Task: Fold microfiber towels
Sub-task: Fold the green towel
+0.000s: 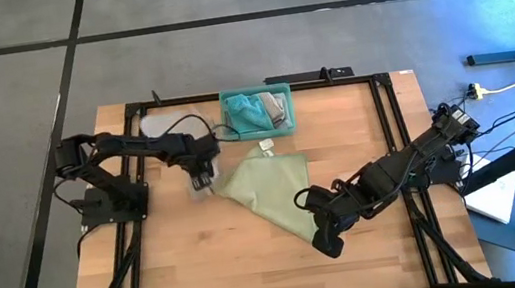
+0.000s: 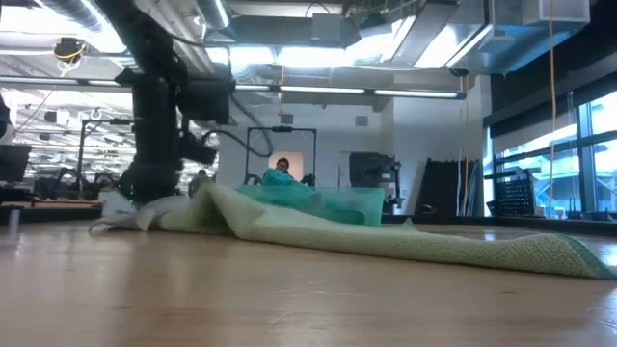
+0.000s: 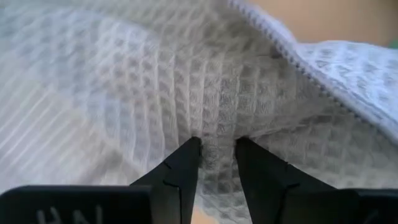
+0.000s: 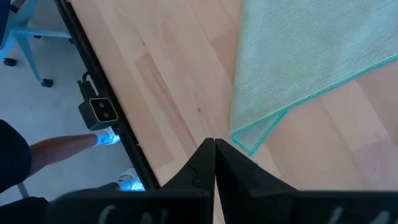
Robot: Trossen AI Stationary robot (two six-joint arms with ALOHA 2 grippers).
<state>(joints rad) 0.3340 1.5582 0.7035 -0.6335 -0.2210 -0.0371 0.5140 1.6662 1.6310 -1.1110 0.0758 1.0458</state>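
The left gripper point(image 1: 202, 180) pinches a grey towel point(image 3: 155, 93) beside the green towel point(image 1: 274, 190) mid-desk. The right gripper point(image 4: 214, 149), fingers together, holds nothing. Best lift the grey towel slowly, clear of the green.

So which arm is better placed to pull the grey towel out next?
Left. Its gripper already pinches the grey towel between its jaws; the right gripper is shut, empty, beside the green towel's corner.
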